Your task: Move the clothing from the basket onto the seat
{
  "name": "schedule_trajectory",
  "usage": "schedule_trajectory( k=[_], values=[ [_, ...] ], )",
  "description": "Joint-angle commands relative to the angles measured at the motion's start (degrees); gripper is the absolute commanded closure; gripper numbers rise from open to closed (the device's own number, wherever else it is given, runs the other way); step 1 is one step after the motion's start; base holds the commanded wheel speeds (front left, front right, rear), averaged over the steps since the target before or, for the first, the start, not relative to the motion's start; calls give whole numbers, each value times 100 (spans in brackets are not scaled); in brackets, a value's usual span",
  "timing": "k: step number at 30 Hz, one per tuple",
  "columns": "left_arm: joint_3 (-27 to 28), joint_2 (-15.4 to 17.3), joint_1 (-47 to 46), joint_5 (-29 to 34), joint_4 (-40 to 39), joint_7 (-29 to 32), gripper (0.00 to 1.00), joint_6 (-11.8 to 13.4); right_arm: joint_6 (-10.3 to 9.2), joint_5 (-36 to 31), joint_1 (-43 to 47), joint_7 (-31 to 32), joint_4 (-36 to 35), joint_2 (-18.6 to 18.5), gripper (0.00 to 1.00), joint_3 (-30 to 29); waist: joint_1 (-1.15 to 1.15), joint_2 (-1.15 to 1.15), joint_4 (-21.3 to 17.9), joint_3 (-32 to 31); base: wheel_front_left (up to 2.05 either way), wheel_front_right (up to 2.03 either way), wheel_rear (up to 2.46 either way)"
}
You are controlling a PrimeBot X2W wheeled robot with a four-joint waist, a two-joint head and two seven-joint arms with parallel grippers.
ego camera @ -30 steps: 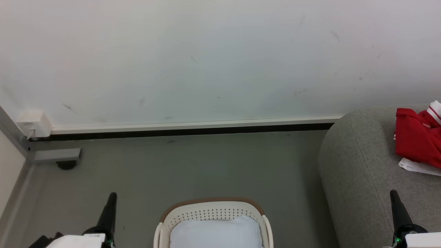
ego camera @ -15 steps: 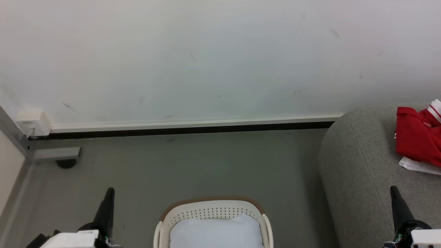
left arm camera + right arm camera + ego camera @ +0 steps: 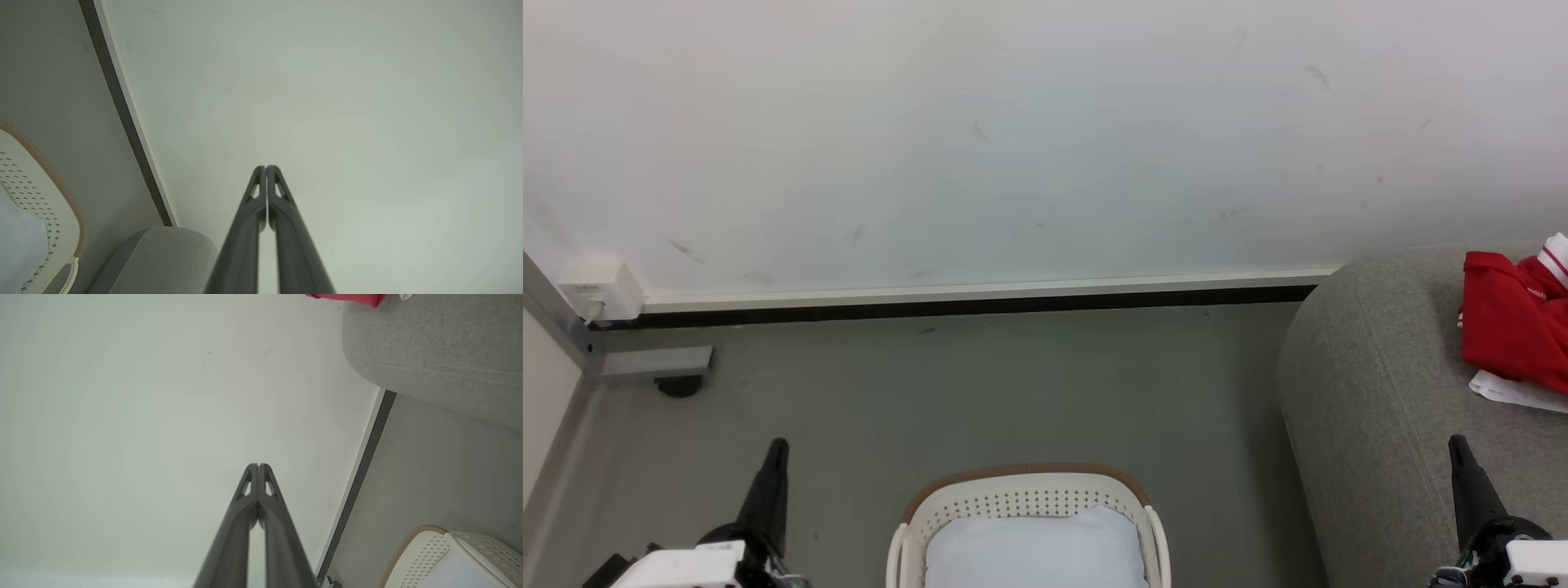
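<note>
Lower left, your left gripper (image 3: 778,445) has edged leftward; it and the right gripper (image 3: 1457,442), fingers pressed together, hold nothing.

Left tool (image 3: 777,447) sits low on the left, fingers pressed flat together, pointing up and slightly inward. Right tool (image 3: 1458,445) mirrors it low on the right, jaws closed tip to tip. White left wrist (image 3: 678,565) and right wrist (image 3: 1535,563) peek in at the bottom edge.

Perforated plastic basket (image 3: 1021,500), rough-cloth seat (image 3: 1364,392)
</note>
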Motion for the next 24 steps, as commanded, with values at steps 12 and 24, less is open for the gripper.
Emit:
schedule_trajectory(
  k=[12,24],
  values=[
    [17,11,-49,-75,-17,23,100,-24,-12,11,-73,18,-30,-42,100,-19,0,0,0,0,0,0,0],
    [17,11,-48,-75,-17,23,100,-24,-12,11,-73,17,-29,-42,100,-19,0,0,0,0,0,0,0]
  ],
)
